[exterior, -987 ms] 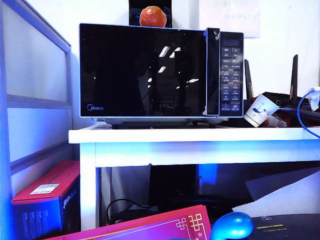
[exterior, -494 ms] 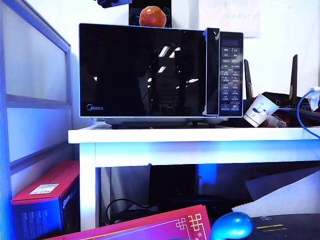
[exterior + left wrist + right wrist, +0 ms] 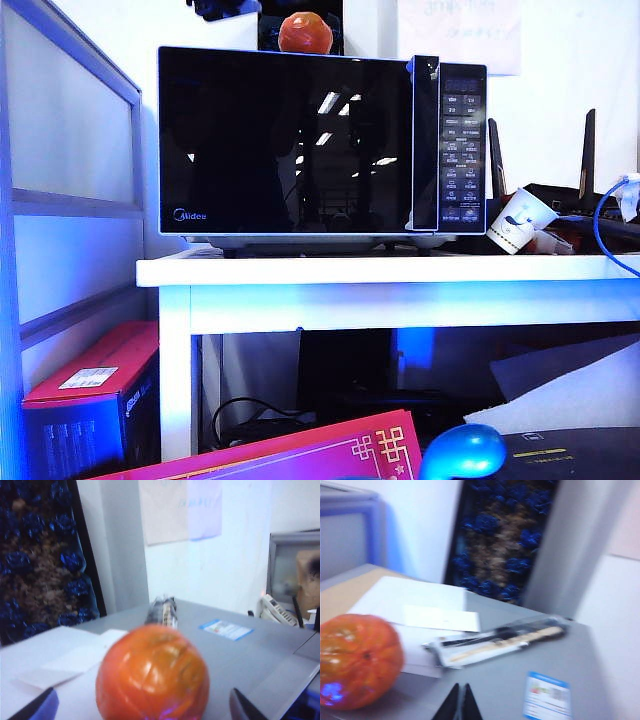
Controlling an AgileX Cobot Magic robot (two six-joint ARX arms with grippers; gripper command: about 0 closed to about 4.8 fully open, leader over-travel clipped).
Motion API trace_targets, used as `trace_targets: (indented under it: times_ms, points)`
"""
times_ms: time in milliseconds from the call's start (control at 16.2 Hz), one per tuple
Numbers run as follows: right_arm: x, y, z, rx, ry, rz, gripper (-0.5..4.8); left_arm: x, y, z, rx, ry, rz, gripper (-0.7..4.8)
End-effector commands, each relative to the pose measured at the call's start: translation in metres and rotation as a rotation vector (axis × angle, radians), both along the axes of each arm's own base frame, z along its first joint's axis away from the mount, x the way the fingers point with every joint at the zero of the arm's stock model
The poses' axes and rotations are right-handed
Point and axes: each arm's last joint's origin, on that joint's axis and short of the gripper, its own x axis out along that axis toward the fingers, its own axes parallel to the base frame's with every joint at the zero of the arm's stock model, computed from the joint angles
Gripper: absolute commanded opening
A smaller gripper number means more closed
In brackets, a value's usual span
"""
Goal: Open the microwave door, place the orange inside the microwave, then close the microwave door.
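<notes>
The orange (image 3: pixel 305 32) sits on top of the microwave (image 3: pixel 322 145) at upper centre of the exterior view; the microwave door (image 3: pixel 285 142) is closed. The left end effector (image 3: pixel 145 707) is spread wide, its tips flanking the orange without contact. The right end effector (image 3: pixel 460 703), just beside the fruit, is fully closed and holds nothing.
</notes>
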Motion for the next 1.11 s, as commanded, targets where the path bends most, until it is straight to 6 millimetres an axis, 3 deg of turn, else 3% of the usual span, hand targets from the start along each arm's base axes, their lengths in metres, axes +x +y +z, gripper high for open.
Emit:
trace_targets:
  times_ms: [62, 370, 741, 1111]
  points:
    - [-0.02, -0.007, 0.025, 0.015, -0.077, -0.028, -0.05, 0.002, -0.007, -0.003, -0.013, -0.02, -0.009, 4.79]
    - [-0.03, -0.01, 0.035, 0.022, -0.1, -0.022, -0.05, 0.005, -0.02, -0.009, -0.031, -0.051, -0.012, 4.79]
    - [-0.03, -0.009, 0.034, 0.018, -0.093, -0.006, -0.05, 0.022, -0.027, 0.003, -0.035, -0.061, -0.012, 4.79]
    - [-0.03, -0.009, 0.034, 0.018, -0.093, -0.001, -0.05, 0.034, -0.032, -0.018, -0.016, -0.016, -0.014, 4.79]
